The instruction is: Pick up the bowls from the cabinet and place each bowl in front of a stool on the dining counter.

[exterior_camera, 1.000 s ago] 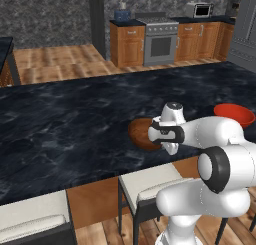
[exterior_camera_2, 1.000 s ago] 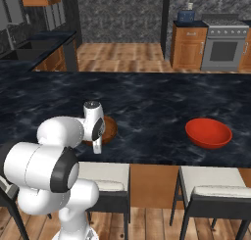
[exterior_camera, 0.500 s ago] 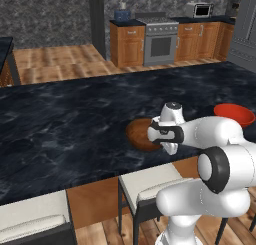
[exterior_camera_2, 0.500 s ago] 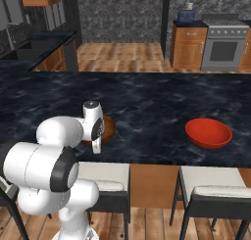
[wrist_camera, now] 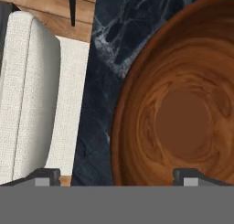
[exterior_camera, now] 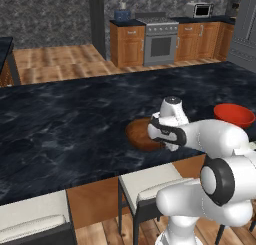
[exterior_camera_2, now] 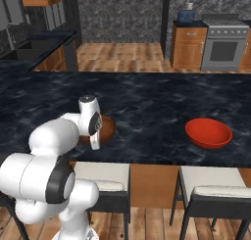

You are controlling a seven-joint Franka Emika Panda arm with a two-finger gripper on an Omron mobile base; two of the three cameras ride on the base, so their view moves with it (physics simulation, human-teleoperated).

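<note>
Gleaming round grained wooden bowl (wrist_camera: 183, 109) on veined marble (wrist_camera: 103, 81)

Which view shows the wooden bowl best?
The hand view: the wooden bowl appears close up, grain and inside plain. In the left base view and the right base view the arm hides part of it.

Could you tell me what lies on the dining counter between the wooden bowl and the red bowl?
Nothing but bare black marble: in the right base view, the dining counter is bare between the wooden bowl and the red bowl.
</note>
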